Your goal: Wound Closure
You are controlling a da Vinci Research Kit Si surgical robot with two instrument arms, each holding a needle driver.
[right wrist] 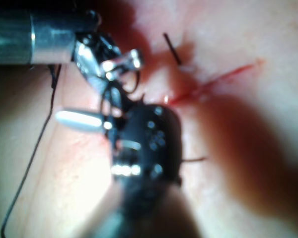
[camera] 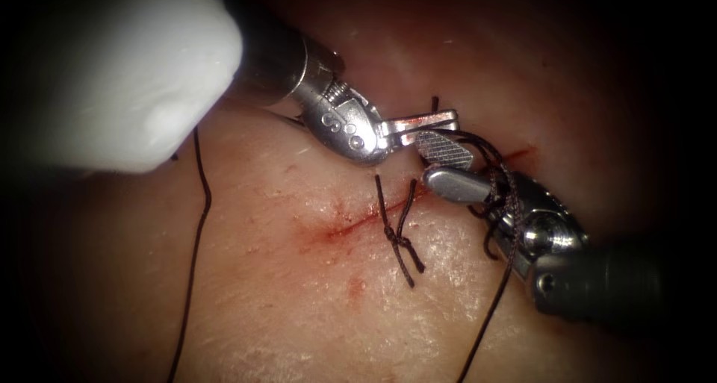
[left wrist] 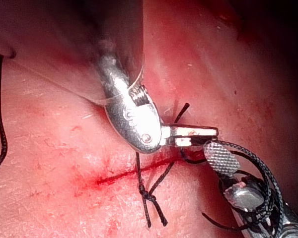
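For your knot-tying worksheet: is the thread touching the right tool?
Touching. In the endoscope view the thread is wound in loops around the right tool just behind its open jaws; the left wrist view shows the same loops.

- Left pincer [camera: 429, 126] comes in from the upper left, its wrist bent so the tip points right; the jaws lie nearly together, gripping the thread [camera: 478, 148].
- Right pincer [camera: 448, 166] comes in from the lower right, jaws spread wide, one textured face up, thread looped around its wrist, holding nothing.
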